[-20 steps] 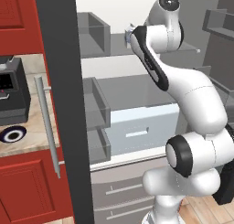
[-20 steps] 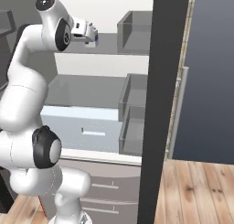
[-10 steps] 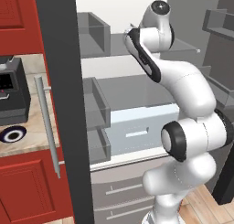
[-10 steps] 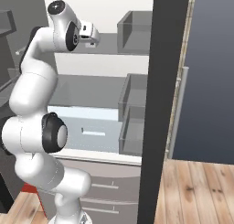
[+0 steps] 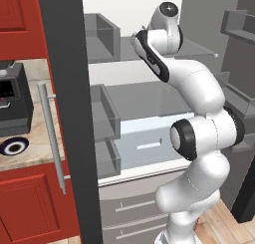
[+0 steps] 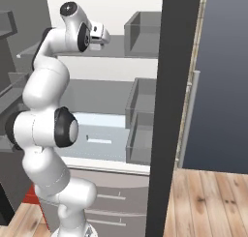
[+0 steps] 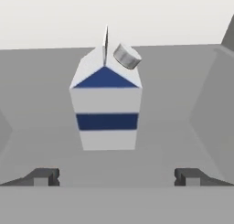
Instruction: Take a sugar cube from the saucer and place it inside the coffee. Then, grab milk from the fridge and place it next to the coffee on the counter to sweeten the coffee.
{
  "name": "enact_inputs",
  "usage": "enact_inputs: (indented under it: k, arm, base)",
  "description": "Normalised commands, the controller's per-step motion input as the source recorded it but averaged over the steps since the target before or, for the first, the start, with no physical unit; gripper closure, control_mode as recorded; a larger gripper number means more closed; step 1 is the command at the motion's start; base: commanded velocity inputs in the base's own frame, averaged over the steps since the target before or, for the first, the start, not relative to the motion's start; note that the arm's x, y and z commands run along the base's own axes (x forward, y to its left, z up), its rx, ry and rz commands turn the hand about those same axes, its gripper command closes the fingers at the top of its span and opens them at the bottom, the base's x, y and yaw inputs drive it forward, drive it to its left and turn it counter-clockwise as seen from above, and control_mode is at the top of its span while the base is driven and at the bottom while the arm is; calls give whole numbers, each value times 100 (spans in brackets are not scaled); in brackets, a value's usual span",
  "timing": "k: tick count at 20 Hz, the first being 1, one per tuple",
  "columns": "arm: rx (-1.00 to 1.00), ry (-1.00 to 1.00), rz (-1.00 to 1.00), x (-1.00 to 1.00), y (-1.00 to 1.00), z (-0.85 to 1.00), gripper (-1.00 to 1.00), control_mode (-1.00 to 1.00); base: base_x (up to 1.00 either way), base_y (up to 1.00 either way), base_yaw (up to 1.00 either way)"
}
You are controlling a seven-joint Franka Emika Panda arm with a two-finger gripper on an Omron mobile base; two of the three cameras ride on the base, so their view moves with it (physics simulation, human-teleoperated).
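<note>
the milk carton (image 7: 106, 104) stands upright on a grey fridge shelf (image 7: 183, 90), straight ahead of the tool (image 7: 117, 176), whose fingers are spread wide with nothing between them. risk: a late or off-centre squeeze could tip the carton backward. beyond the fridge door (image 5: 64, 88), the saucer (image 5: 13, 147) and black coffee machine (image 5: 12, 101) sit on the counter (image 5: 35, 153).
</note>
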Motion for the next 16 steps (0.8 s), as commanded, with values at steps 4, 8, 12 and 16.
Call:
enact_inputs:
  k: [4,8,12,16]
  arm:
    - [0,0,0,35,0,0,-100,-100]
    - [0,0,0,31,0,0,-100,-100]
    - [0,0,0,27,0,-4,-100,-100]
    - [0,0,0,16,0,-6,-100,-100]
  base:
    - [0,0,0]
    - [0,0,0]
    - [0,0,0]
    - [0,0,0]
